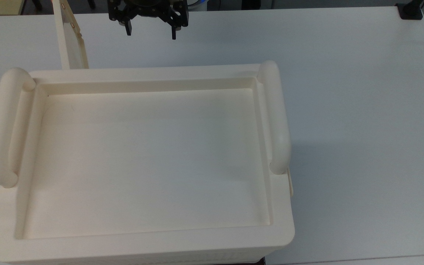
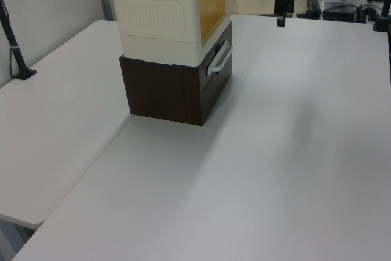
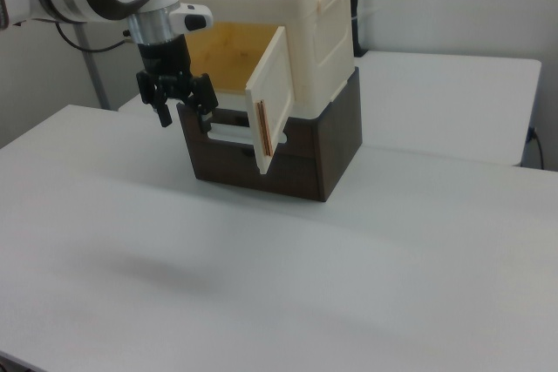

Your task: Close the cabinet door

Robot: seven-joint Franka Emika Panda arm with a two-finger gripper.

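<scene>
No text, label or number can be read anywhere

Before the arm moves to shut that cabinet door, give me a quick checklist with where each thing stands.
1. cabinet door swung open, ready to be pushed: ok.
2. gripper empty, fingers apart: ok.
3. gripper clear of the door, in front of the cabinet opening in the right view: ok.
4. Nothing in the door's swing path: not ok, the gripper is in it.
5. cabinet seated squarely on the dark brown base: ok.
6. Cabinet fixed so a push won't shift it: cannot tell.
</scene>
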